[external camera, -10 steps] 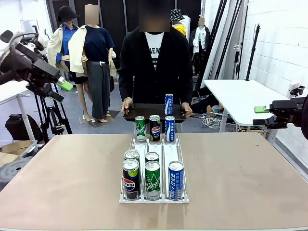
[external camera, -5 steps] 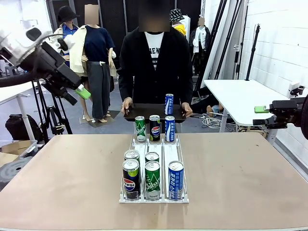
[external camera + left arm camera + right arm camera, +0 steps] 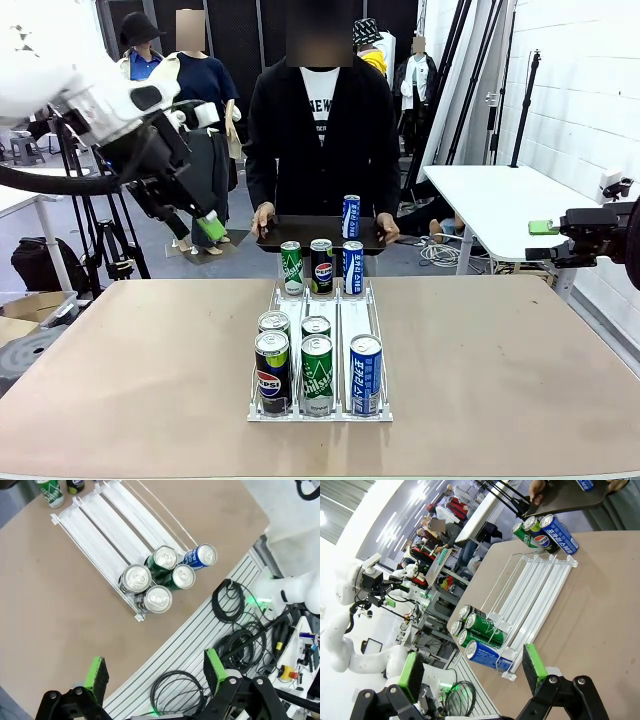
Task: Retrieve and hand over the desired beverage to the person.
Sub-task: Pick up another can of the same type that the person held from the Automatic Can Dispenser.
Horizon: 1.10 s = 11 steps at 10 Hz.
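Front view: left gripper [image 3: 198, 228], jaws wide, empty, raised near the far-left edge of the table [image 3: 120, 380]. Right gripper [image 3: 536, 241], likewise spread and empty, off the right edge. Person [image 3: 320, 130] at the far side holding a black tray [image 3: 290, 236] with one blue can [image 3: 351, 216]. Three rear cans [image 3: 321, 266] stand between the tray and five front cans [image 3: 316, 365] in the white rack [image 3: 340, 305].
Left wrist view: left gripper [image 3: 155, 667] to the left of the front cans [image 3: 160, 577], cables [image 3: 235, 605] past the table edge.
Right wrist view: right gripper [image 3: 472, 667] facing the rack [image 3: 535, 580].

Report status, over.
Left pincer open, raised at left. Right pincer open, off right edge. Cans in rack; person holds tray. Nothing blocking.
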{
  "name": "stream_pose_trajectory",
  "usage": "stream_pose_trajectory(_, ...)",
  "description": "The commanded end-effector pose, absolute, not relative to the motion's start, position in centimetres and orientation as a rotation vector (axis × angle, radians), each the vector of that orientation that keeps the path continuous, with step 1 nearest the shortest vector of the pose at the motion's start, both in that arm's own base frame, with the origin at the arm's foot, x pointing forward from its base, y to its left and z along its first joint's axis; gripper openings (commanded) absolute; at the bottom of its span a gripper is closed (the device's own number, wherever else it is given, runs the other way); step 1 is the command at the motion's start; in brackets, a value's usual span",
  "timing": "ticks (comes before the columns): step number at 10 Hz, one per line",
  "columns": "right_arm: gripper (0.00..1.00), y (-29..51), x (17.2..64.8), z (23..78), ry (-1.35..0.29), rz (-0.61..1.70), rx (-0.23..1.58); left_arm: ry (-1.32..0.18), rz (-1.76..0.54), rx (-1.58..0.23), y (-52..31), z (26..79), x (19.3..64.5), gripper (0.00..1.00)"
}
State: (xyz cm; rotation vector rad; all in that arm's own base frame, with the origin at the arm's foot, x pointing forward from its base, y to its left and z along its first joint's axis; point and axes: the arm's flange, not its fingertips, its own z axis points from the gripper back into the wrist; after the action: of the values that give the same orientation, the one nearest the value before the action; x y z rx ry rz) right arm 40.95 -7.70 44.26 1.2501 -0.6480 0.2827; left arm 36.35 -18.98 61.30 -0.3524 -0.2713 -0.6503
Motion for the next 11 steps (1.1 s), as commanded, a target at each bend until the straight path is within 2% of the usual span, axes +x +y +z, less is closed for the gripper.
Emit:
stream_pose_trajectory(1,1.00,-7.7,40.8,44.4,-0.656,0.282,1.261,-0.254,-0.647,-0.297,-20.9,61.0,36.6,1.00)
stream_pose_trajectory(8,1.00,-7.7,40.8,44.4,-0.656,0.282,1.261,-0.221,-0.699,-0.072,-28.8,57.3,33.9,1.00)
stream_pose_trajectory(11,1.00,-7.7,40.8,44.4,-0.656,0.282,1.261,-0.179,-0.711,-0.070,-30.9,55.2,34.3,1.00)
